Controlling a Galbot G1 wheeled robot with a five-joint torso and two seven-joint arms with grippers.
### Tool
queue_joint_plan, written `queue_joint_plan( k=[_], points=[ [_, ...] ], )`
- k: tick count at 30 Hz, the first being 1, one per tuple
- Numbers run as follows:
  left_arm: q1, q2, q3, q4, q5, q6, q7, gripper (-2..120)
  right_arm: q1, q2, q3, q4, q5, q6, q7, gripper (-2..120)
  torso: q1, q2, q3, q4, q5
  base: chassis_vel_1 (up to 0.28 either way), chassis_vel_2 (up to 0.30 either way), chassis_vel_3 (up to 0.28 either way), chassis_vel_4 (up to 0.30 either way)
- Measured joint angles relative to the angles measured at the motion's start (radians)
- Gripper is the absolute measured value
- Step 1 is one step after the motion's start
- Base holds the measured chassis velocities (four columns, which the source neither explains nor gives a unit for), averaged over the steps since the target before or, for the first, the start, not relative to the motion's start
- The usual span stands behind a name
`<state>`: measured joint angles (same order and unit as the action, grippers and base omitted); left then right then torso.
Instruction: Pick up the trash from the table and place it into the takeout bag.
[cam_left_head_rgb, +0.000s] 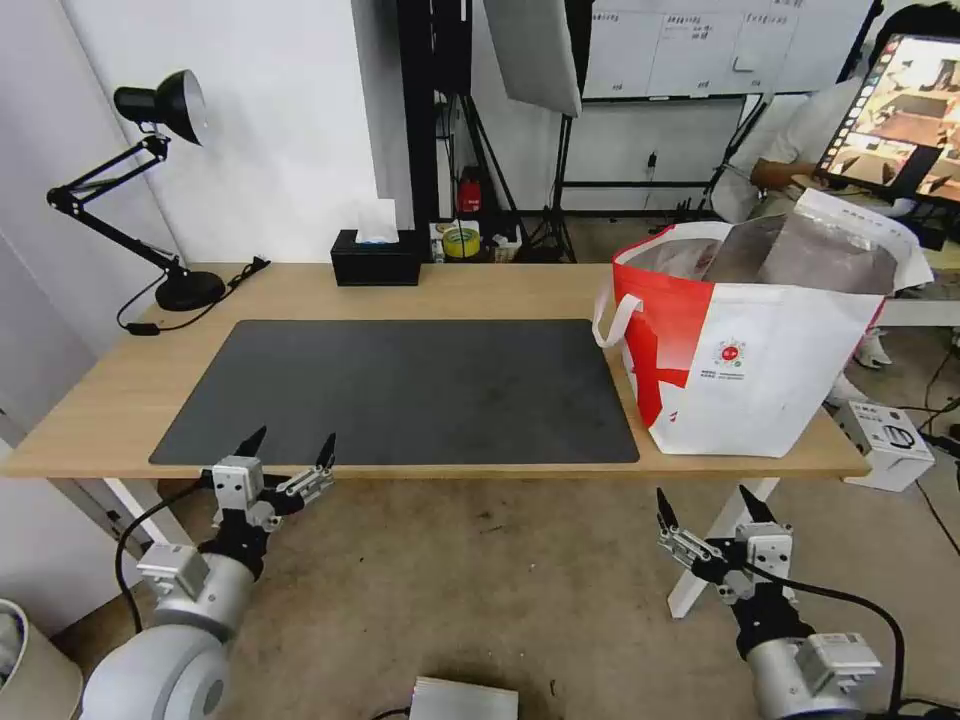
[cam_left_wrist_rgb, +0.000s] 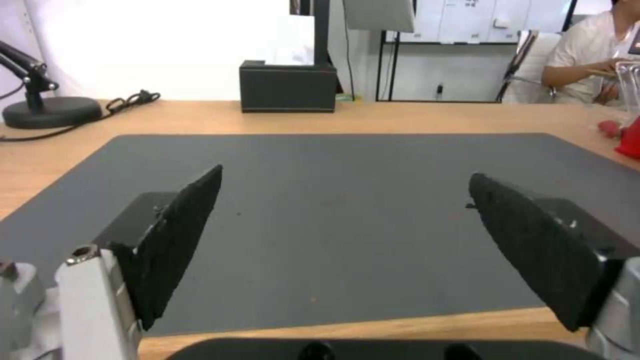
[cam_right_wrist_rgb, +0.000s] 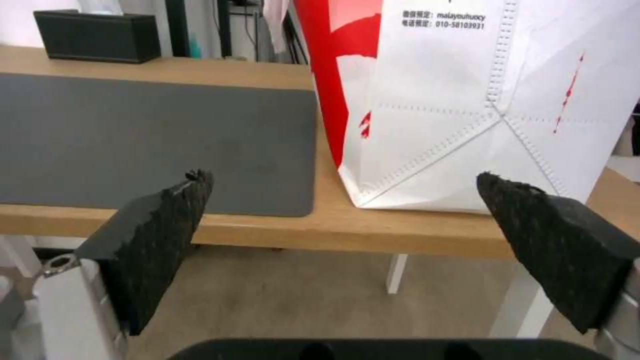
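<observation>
The long light-wood table (cam_left_head_rgb: 120, 400) carries a dark grey mat (cam_left_head_rgb: 400, 390) with nothing lying on it. The trash is out of view. On the table's right end stands the white and red takeout bag (cam_left_head_rgb: 760, 370), mouth open, foil lining showing. My left gripper (cam_left_head_rgb: 296, 437) hangs open just before the table's front edge, at the mat's left corner, and faces across the mat (cam_left_wrist_rgb: 333, 240). My right gripper (cam_left_head_rgb: 702, 495) is open too, higher than the tabletop and in front of the bag (cam_right_wrist_rgb: 467, 100). Neither one holds anything.
A black tissue box (cam_left_head_rgb: 375, 258) sits at the table's back edge and a black desk lamp (cam_left_head_rgb: 185, 285) at the back left, its cord trailing. A white box (cam_left_head_rgb: 885, 435) lies on the floor to the right of the table. A person sits behind the bag.
</observation>
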<state>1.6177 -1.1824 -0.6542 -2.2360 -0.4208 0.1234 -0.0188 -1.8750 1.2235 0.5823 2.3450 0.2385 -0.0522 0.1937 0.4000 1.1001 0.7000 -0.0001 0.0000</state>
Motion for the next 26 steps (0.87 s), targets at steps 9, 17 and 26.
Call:
queue_joint_plan(
  k=[9,17,26],
  points=[
    [0.016,-0.019,0.004,0.005,0.054,-0.011,0.007,100,0.0,0.0,0.0,0.0,0.0,0.0,0.0,100,0.0,0.0,0.0,0.0,-0.0001,0.0,0.0,0.0,0.0],
    [0.015,-0.019,0.005,0.008,0.073,-0.012,0.007,100,0.0,0.0,0.0,0.0,0.0,0.0,0.0,100,0.0,0.0,0.0,0.0001,0.0,0.0,0.0,0.0,0.0],
    [0.014,-0.018,0.006,0.008,0.072,-0.012,0.007,100,0.0,0.0,0.0,0.0,0.0,0.0,0.0,100,0.0,0.0,0.0,0.0001,0.0,0.0,0.0,0.0,0.0]
  ],
)
